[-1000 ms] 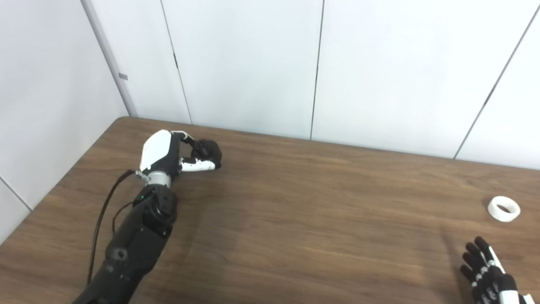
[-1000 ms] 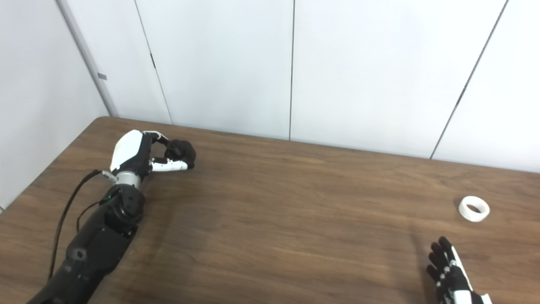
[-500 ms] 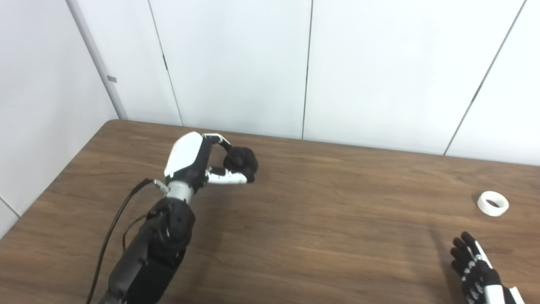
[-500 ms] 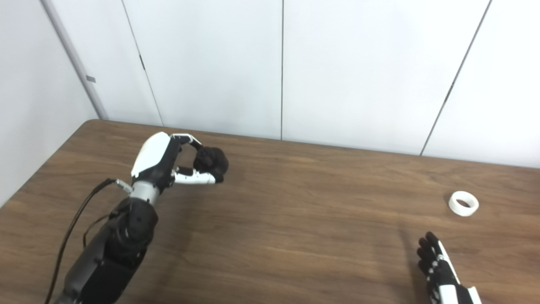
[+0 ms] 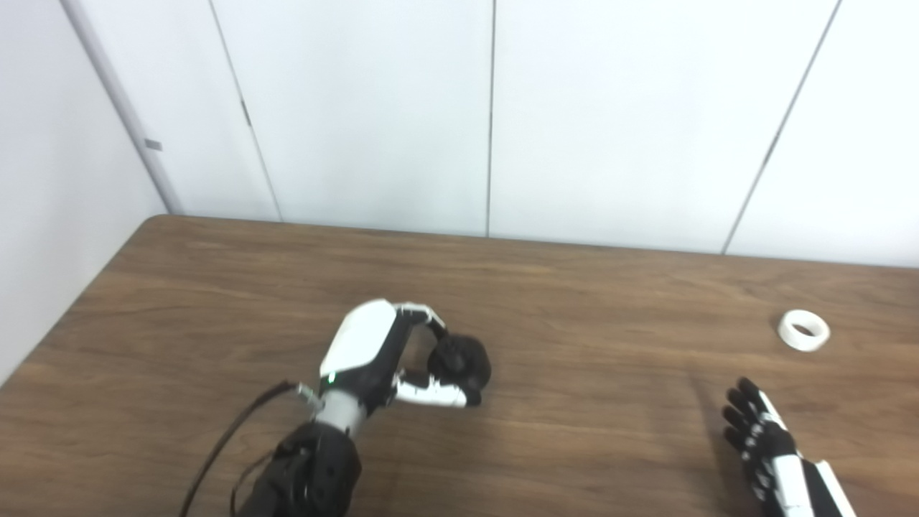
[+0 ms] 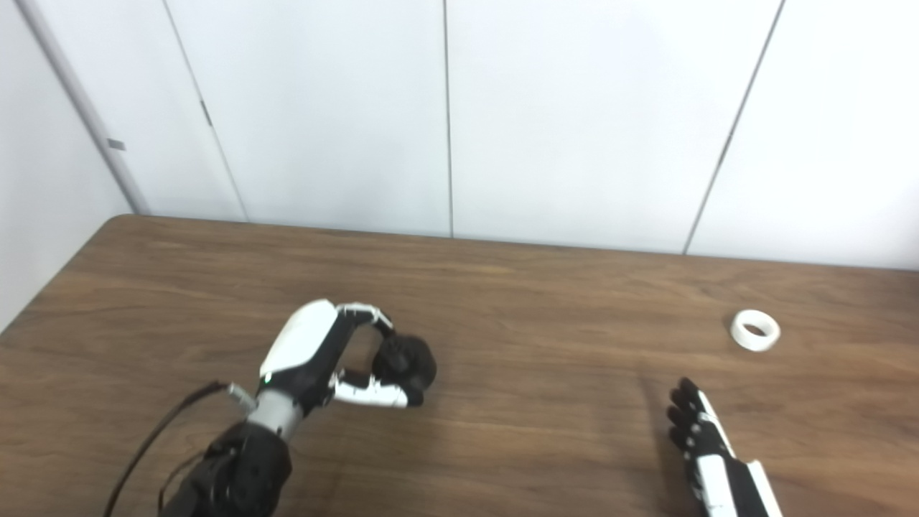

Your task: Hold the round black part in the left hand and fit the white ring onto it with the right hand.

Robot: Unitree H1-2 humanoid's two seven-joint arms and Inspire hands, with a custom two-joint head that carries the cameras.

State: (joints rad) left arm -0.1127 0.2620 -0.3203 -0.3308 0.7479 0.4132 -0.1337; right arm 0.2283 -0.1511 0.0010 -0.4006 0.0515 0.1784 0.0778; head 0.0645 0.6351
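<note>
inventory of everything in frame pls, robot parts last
table: 1, brown wood grain, fills the lower part of the view
wall panels: white, behind the table's far edge
white ring: 1, white, lying flat on the table far right, untouched
round black part: 1, black, held in the left hand near the table's middle
left hand: 1, white and black, shut on the round black part
right hand: 1, black and white, open, empty, nearer the camera than the white ring
</note>
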